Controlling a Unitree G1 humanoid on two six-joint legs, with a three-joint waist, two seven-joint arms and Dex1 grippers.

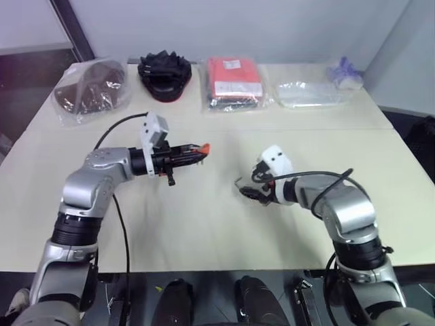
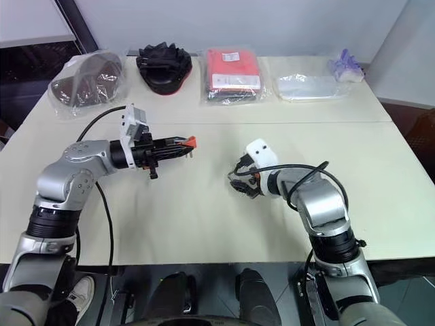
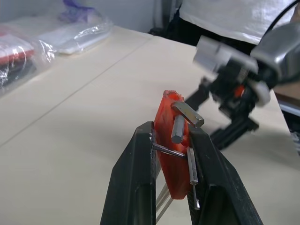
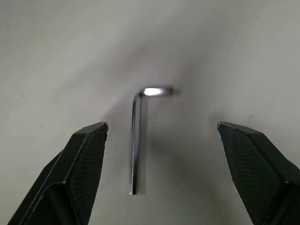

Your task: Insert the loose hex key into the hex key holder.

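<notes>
My left gripper is held above the table, pointing right, shut on the orange hex key holder. In the left wrist view the holder stands between the two black fingers, with short grey keys sticking out of it. The loose hex key, a thin grey L-shaped rod, lies flat on the table. My right gripper hovers just over it, open, with one finger on each side and neither touching it. From the head view the key lies just left of the right gripper.
Along the table's back edge lie a cap in a clear bag, a black item, a red packet in clear plastic, a clear bag and a purple item. A seam crosses the table.
</notes>
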